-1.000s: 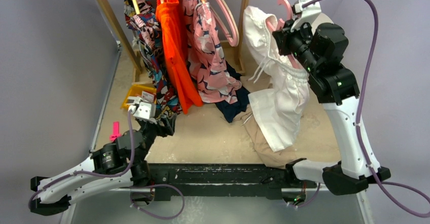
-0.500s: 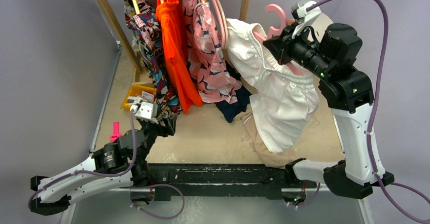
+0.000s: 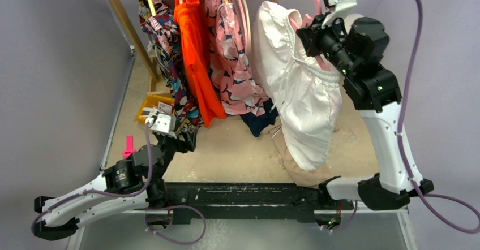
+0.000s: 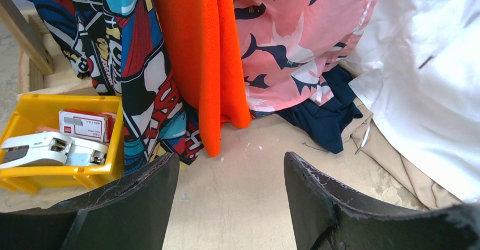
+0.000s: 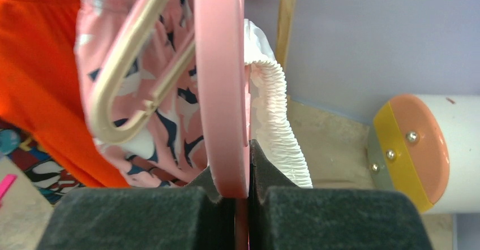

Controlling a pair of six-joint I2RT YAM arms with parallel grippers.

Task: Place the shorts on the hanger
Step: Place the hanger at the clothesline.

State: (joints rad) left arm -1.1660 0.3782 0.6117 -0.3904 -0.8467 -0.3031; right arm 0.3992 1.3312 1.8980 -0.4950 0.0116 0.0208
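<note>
Right gripper (image 5: 242, 192) was clamped tight on the pink hanger (image 5: 222, 80) — white shorts (image 3: 300, 97) hung from it — while the left gripper (image 4: 229, 182) sat low, jaws wide apart, holding nothing.

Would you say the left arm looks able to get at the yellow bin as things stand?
Probably yes: the left gripper is open and the yellow bin lies uncovered just ahead to its left.

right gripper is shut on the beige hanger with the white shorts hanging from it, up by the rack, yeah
No. The right gripper is shut on the pink hanger, not the beige hanger, which hangs beside it. The right wrist view shows this. The white shorts do hang from the pink one, up by the rack.
</note>
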